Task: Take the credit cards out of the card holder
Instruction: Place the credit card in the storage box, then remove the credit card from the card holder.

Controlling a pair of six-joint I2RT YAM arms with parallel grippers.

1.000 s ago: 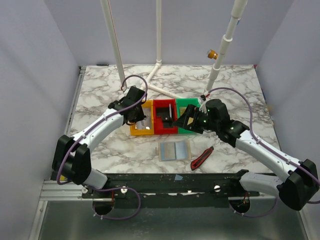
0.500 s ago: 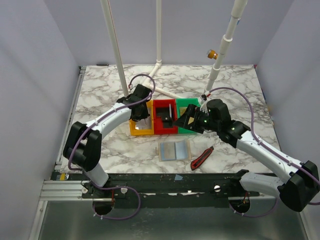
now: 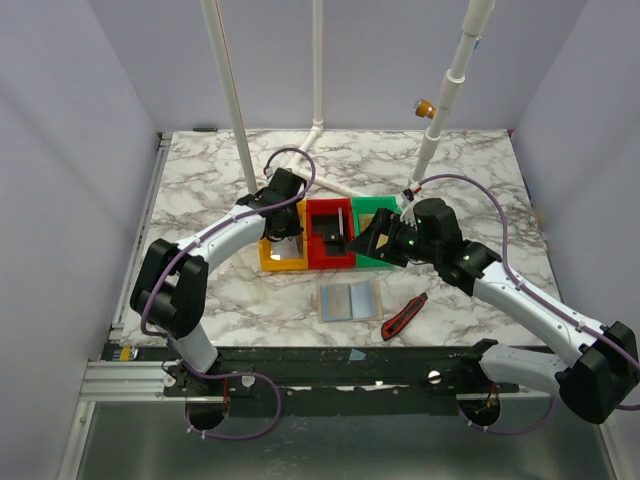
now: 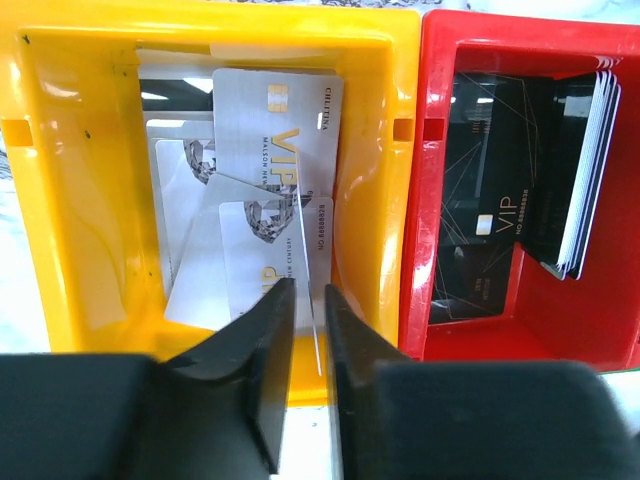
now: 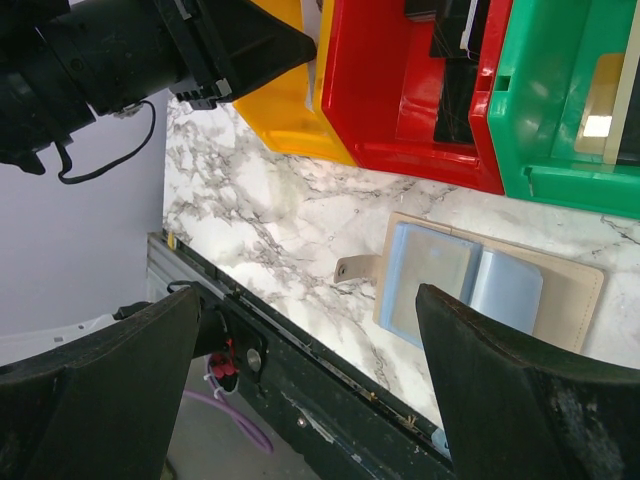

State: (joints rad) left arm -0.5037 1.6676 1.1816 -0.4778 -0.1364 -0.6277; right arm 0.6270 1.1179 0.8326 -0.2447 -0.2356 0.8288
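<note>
The card holder (image 3: 349, 299) lies open on the marble in front of the bins, its blue-grey pockets (image 5: 480, 285) facing up. My left gripper (image 3: 283, 232) hangs over the yellow bin (image 4: 80, 200), which holds several white credit cards (image 4: 280, 130). Its jaws (image 4: 310, 290) stand slightly apart. One thin white card (image 4: 305, 250) stands edge-on between them, with a sliver of gap on each side. My right gripper (image 5: 305, 300) is wide open and empty, hovering above the table near the green bin.
A red bin (image 4: 420, 200) beside the yellow one holds black cards (image 4: 500, 190). A green bin (image 5: 560, 150) holds a yellowish card (image 5: 600, 110). A red-and-black tool (image 3: 404, 316) lies right of the holder. White poles rise at the back.
My left arm swung its elbow in and the gripper shifted slightly right over the yellow bin. Its jaws have parted a little around the card. The right arm stayed still.
</note>
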